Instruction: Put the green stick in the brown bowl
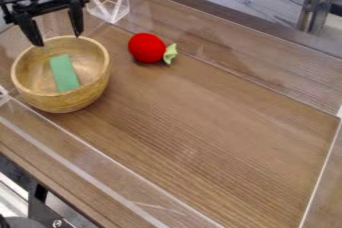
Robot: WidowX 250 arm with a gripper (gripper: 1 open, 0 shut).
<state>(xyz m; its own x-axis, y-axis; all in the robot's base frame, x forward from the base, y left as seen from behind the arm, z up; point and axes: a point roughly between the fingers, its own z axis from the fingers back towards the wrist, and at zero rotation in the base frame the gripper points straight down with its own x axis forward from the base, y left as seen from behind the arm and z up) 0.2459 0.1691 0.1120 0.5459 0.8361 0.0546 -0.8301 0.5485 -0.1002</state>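
The green stick (pixel 63 73) lies flat inside the brown bowl (pixel 86 92), a round wooden bowl at the left of the table. My gripper (pixel 54 27) hangs just above the bowl's far rim, pointing down. Its two black fingers (pixel 79 18) are spread wide apart with nothing between them. The stick is apart from the fingers.
A red strawberry-like toy (pixel 148 48) with green leaves rests to the right of the bowl. Clear plastic walls (pixel 110 7) border the wooden table at the back and along the front left edge. Wooden tabletop (pixel 214 122) stretches to the right.
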